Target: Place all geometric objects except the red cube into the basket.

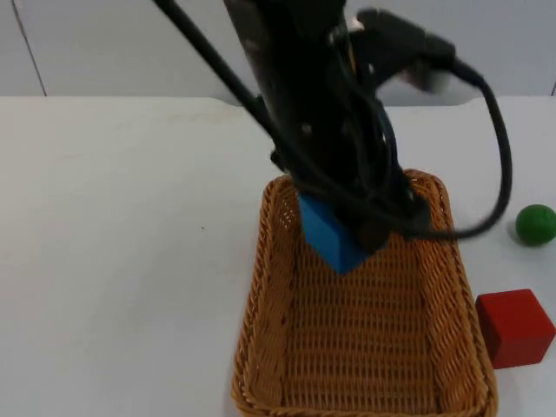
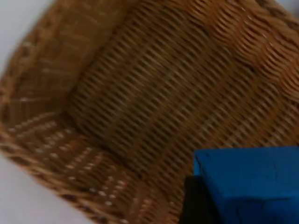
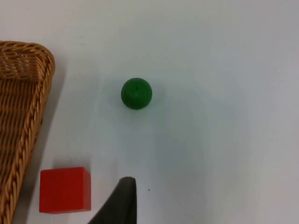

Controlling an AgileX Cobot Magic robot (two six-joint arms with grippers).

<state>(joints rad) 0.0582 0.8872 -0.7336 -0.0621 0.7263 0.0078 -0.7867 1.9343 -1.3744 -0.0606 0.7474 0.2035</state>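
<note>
One big woven wicker basket (image 1: 274,330) sits on the white table (image 1: 113,261), and right now the left gripper (image 1: 352,239) hangs over its far end, clamped on a blue rectangular block (image 1: 330,233). The left wrist view backs that up: the blue block (image 2: 247,182) is pinched at the fingertip with the basket's weave (image 2: 154,93) right underneath, so it looks held above the bottom, not resting on it.

Next down in size, the red cube (image 1: 514,327) sits just beside the basket's right wall, near its front corner. That one stays out. Smallest is the green ball (image 1: 535,224), off to the right of the basket and apart from the red cube.

The right gripper sits above the table on that side; its fingertip (image 3: 122,200) shows near the red cube (image 3: 65,189) and the green ball (image 3: 136,94), and it's open.

Stuff that could go wrong, imo:
- The block hangs close to the far-left rim, so a sloppy release could clip the wall and tip it out.
- The ball will probably roll if nudged off-centre during a grab.
- The red cube is so close to the basket that it could get bumped or grabbed by mistake.
</note>
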